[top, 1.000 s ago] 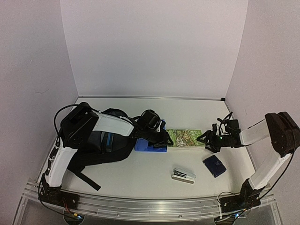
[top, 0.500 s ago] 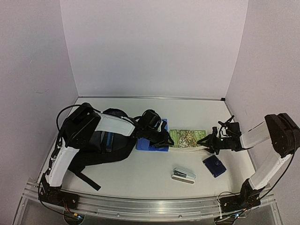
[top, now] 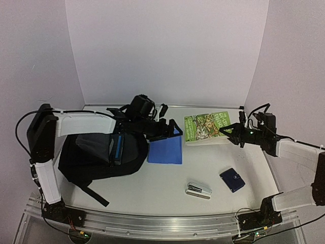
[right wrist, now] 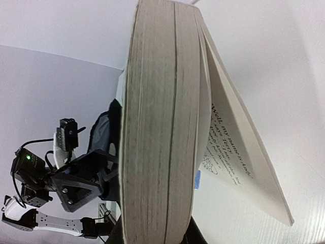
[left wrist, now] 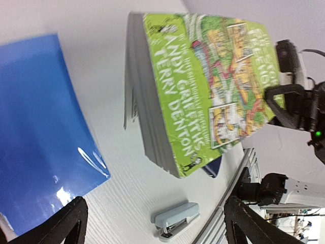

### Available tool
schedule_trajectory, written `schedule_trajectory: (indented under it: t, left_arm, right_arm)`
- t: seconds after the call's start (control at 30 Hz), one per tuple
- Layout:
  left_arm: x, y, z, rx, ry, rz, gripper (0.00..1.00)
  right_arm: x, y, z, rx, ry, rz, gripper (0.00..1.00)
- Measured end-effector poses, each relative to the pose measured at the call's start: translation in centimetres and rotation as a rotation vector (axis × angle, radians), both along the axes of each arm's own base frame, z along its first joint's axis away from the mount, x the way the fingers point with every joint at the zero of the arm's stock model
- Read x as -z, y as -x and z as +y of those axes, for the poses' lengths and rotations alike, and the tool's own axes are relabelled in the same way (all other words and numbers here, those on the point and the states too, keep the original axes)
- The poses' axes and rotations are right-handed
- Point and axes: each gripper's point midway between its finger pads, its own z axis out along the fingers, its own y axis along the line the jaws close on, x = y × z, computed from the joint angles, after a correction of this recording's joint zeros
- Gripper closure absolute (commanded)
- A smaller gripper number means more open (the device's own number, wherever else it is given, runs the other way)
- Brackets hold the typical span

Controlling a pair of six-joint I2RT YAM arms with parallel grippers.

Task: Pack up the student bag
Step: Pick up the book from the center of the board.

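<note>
Your right pincer gripped the green book, left pincer gaped empty; nothing looked packed into the student bag yet.

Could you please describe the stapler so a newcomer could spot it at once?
Start at the big black backpack on the left and look right, past the flat blue folder. Near the front edge lies the stapler: small, silver-grey and long, unlike the dark blue square case beside it.

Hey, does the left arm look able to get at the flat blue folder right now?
Probably yes: the open left hand hangs at the far edge of the flat blue folder, nothing lies on it, and the right hand holds the green paperback book lifted aside.
</note>
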Motion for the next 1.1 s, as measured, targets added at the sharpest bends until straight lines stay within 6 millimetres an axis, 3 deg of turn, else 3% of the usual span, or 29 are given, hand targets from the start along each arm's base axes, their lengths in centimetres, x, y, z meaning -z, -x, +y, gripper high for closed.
schedule_trajectory:
  t: [0.1, 0.2, 0.33, 0.43, 0.63, 0.8, 1.0, 1.1]
  left_arm:
    - [-6.4, 0.2, 1.7, -0.001, 0.079, -0.117, 0.0]
    - [-10.6, 1.3, 3.1, 0.013, 0.13, -0.204, 0.0]
    - [-13.4, 2.0, 4.3, 0.023, 0.149, -0.3, 0.0]
    - [-13.6, 1.6, 5.2, 0.01, 0.128, -0.329, 0.0]
    - [-10.3, 0.7, 6.9, -0.037, 0.053, -0.279, 0.0]
    - [-8.7, 1.4, 6.9, -0.019, 0.052, -0.231, 0.01]
    - [-11.0, 2.0, 5.6, 0.03, 0.165, -0.247, 0.14]
    - [-12.0, 2.2, 5.0, 0.05, 0.216, -0.254, 0.16]
  right_arm:
    - [-3.2, 0.2, 0.6, -0.036, -0.02, -0.063, 1.0]
    - [-5.4, 0.9, 2.0, -0.095, -0.037, -0.102, 0.99]
    - [-7.1, 2.4, 4.5, -0.203, -0.061, -0.122, 0.98]
    - [-7.8, 3.5, 5.8, -0.267, -0.074, -0.127, 0.97]
    - [-8.3, 4.7, 7.0, -0.332, -0.089, -0.125, 0.96]
    - [-8.3, 5.1, 7.4, -0.354, -0.095, -0.122, 0.96]
    - [-8.6, 5.6, 7.9, -0.381, -0.11, -0.122, 0.96]
    - [-8.9, 5.8, 8.1, -0.392, -0.121, -0.13, 0.96]
